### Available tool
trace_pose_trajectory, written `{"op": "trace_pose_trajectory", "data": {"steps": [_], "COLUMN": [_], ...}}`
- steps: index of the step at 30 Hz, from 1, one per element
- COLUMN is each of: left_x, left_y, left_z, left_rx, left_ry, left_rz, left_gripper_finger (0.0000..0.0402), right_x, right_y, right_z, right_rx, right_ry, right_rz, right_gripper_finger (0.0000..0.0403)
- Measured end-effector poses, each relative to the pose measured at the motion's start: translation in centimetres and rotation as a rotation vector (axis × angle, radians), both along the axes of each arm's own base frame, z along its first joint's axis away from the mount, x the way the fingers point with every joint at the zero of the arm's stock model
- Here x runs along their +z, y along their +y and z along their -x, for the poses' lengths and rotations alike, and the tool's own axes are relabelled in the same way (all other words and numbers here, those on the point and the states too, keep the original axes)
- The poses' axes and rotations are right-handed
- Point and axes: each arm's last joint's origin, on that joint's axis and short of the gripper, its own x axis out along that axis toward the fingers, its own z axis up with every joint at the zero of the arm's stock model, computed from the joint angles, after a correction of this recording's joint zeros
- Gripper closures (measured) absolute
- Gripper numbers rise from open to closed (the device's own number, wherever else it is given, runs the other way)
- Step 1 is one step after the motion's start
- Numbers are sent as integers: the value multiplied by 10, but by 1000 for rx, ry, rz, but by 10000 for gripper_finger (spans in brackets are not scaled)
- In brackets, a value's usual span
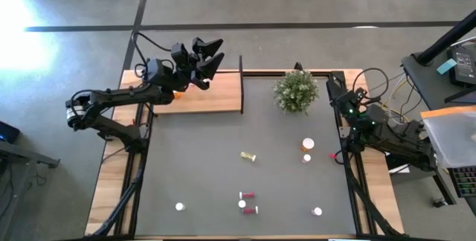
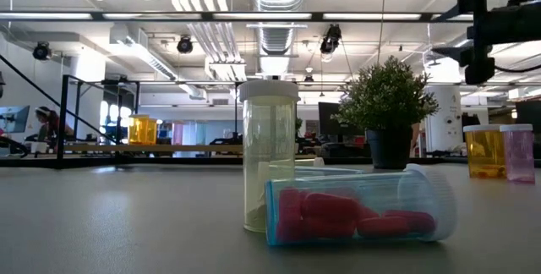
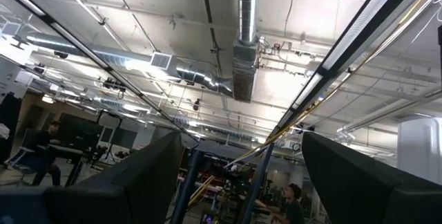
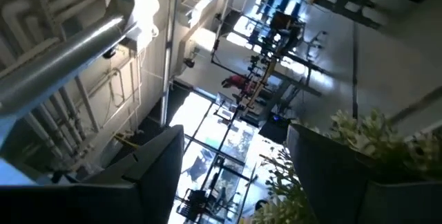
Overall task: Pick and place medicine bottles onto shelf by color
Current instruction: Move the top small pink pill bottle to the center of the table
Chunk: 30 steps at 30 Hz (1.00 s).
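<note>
The bench (image 1: 223,159) is covered by a big dark grey mat inside a pale wooden frame, flat and matte, so a bottle set down on it should stay put, though one lying on its side could roll. Beyond it the room is an open workshop with exposed ducts, strip lights and desks, where a person sits far off.

The shelf (image 1: 216,96), a light-brown board with a thin dark upright edge at its right end, lies at the far left of the bench. One orange bottle (image 1: 178,88) stands on it, just beside the left claw (image 1: 208,55), which hangs above the shelf's far edge, tilted upward with its fingers spread and nothing between them. The right claw (image 1: 332,86) is moving at the far right, beside a green potted plant (image 1: 296,91), also open and empty.

The medicine bottles are scattered across the near and right parts of the mat: an orange one (image 1: 308,144) and smaller ones around it, a yellow one (image 1: 248,155) lying mid-bench, two light-blue ones with red pills inside near the front edge, and white-capped ones (image 1: 179,207) standing apart. They look like thin clear plastic, light and rigid but smooth, so probably slippery. Gripping the body across its width just under the cap seems safest; the lying ones need a grip across the barrel.
</note>
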Motion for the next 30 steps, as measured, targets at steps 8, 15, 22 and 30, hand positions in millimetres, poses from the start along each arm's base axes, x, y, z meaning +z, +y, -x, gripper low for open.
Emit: {"op": "trace_pose_trajectory", "data": {"steps": [8,15,22,30], "left_x": [0,0,0,0], "left_y": [0,0,0,0], "left_z": [0,0,0,0], "left_rx": [0,0,0,0], "left_ry": [1,0,1,1], "left_rz": [0,0,0,0], "left_gripper_finger": [118,118,118,118], "right_x": [11,32,65,97], "right_y": [2,2,3,1], "right_z": [1,2,3,-9], "right_rx": [-6,20,73,187], "right_ry": [84,245,641,978], "right_rz": [154,114,-52,-373], "right_gripper_finger": [154,154,154,154]}}
